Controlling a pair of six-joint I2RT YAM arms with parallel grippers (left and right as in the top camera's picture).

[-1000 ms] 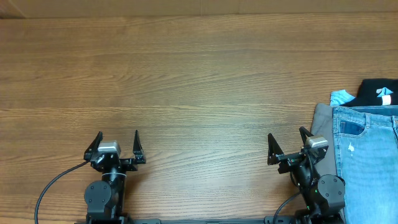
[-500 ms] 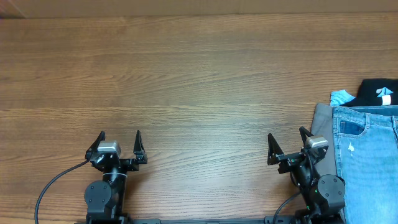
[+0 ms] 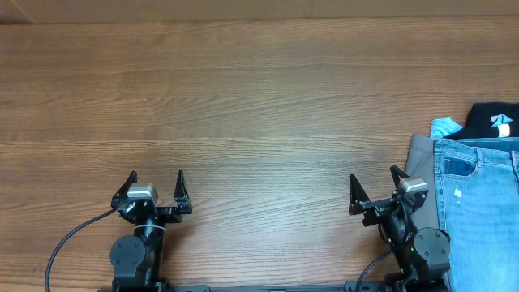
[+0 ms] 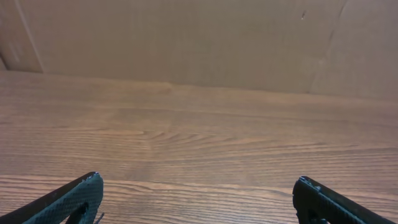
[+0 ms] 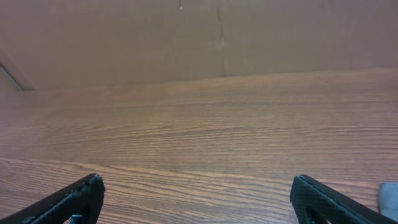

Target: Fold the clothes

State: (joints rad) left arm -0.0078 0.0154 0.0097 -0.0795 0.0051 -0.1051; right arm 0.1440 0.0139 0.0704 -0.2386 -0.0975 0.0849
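No legible text, label, brand, number or sign is found in any of the 3 views. Only 1 possible marking is noted: a small pale mark (image 3: 503,122) on the black fabric top (image 3: 486,112), seen from overhead. It is too small to be read.

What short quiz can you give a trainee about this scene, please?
1. Fill in: the left claw and the right claw are both ___.
2. The jeans lie on the table's: A) left side, B) centre, C) right side.
3. True or false: the right claw grips the jeans.
Key: 1 open; 2 C; 3 false.
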